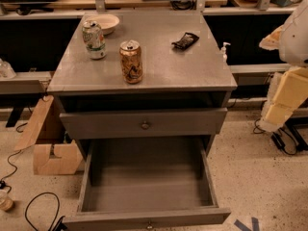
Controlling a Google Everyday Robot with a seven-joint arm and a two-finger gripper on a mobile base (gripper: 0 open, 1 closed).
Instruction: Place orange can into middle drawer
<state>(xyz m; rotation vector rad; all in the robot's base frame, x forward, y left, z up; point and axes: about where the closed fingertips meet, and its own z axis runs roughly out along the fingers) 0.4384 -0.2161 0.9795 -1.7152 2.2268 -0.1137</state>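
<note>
The orange can (131, 61) stands upright on the grey cabinet top (192, 66), near its front left. The middle drawer (207, 177) is pulled wide open below; its grey floor holds nothing. My arm hangs at the far right edge of the view, and the gripper (273, 118) at its lower end is well to the right of the cabinet, about level with the cabinet top in the view and far from the can. It holds nothing that I can see.
A green-and-white can (94, 39) stands behind and left of the orange can, with a pale bowl (107, 22) behind it. A black packet (185, 40) lies at the back right. A shallower drawer front with a brass knob (145, 125) is above the open drawer. Cardboard (48, 143) and cables lie on the floor at left.
</note>
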